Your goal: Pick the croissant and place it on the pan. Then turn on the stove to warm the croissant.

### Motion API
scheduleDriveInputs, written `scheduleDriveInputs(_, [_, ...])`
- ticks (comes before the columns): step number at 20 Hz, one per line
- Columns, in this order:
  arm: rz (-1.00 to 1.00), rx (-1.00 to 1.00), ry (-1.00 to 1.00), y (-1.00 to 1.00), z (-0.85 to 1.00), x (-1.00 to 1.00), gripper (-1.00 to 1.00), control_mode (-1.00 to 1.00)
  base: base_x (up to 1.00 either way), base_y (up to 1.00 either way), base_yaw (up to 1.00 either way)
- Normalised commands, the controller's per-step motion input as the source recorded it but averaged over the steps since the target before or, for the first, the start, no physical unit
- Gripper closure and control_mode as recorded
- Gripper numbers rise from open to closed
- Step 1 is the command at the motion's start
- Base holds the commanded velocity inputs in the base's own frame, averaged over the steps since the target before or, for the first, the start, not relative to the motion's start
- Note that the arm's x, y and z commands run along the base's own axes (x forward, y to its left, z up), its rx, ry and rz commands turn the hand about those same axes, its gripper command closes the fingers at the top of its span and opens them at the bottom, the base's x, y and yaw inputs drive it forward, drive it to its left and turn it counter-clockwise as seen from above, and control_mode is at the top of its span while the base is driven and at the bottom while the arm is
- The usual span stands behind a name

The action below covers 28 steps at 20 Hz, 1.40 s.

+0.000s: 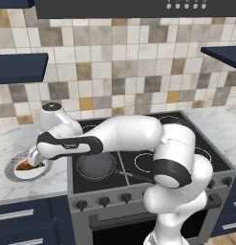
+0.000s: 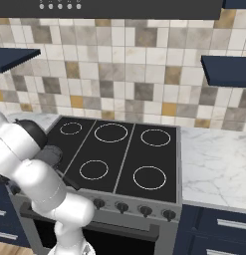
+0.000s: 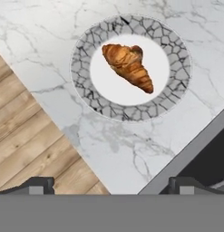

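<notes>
Pincer: the two dark-tipped fingers of the white arm's gripper (image 3: 111,183) stand fully apart, nothing between them, hovering above the counter and looking straight down.
Below the pincer: and there it is, the small golden-brown wedge-shaped croissant (image 3: 128,66), lying on the white centre of a round plate with a grey cracked-stone rim (image 3: 81,88). In the hand view it sits ahead of the fingertips, not yet between them.
Croissant's long axis: it runs diagonally across the hand view, fat end toward the upper left, thin tip toward the lower right. The line between the two fingertips runs across the bottom of that view, so the pastry lies slanted to it.
Step in hand: lining up for the pick. My call is that the hand should slide forward until the croissant is centred between the fingers, then roll so they close across the narrow width, not along the length. Come down gently; the pastry is flat and the plate is right under it.
Beside the pincer: the grey steel edge of the wide black glass stove (image 1: 186,139) comes in at the lower right of the hand view, just off the white marble counter (image 3: 50,36).
Further out: the round dark grey frying pan with its thin black handle (image 1: 96,165) waits on the near left burner, next to the plate.
</notes>
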Motion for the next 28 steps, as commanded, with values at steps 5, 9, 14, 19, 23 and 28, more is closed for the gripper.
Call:
scheduleDriveInputs(5, [0.0,0.0,-0.01,0.01,-0.2,0.11,-1.0,-1.0,0.0,0.0,0.0])
scheduleDriveInputs(9, [0.0,0.0,-0.04,0.08,-0.27,0.08,-1.0,-1.0,0.0,0.0,0.0])
scheduleDriveInputs(14, [0.0,0.0,-0.01,0.12,-0.17,0.14,-1.0,-1.0,0.0,0.0,0.0])
scheduleDriveInputs(19, [0.0,0.0,0.0,0.18,-0.04,0.21,-1.0,-1.0,0.0,0.0,0.0])
scheduleDriveInputs(23, [0.0,0.0,0.0,0.27,-0.01,0.24,-1.0,-1.0,0.0,0.0,0.0])
scheduleDriveInputs(28, [-0.01,0.0,0.0,0.32,-0.05,0.22,-1.0,-1.0,0.0,0.0,0.0])
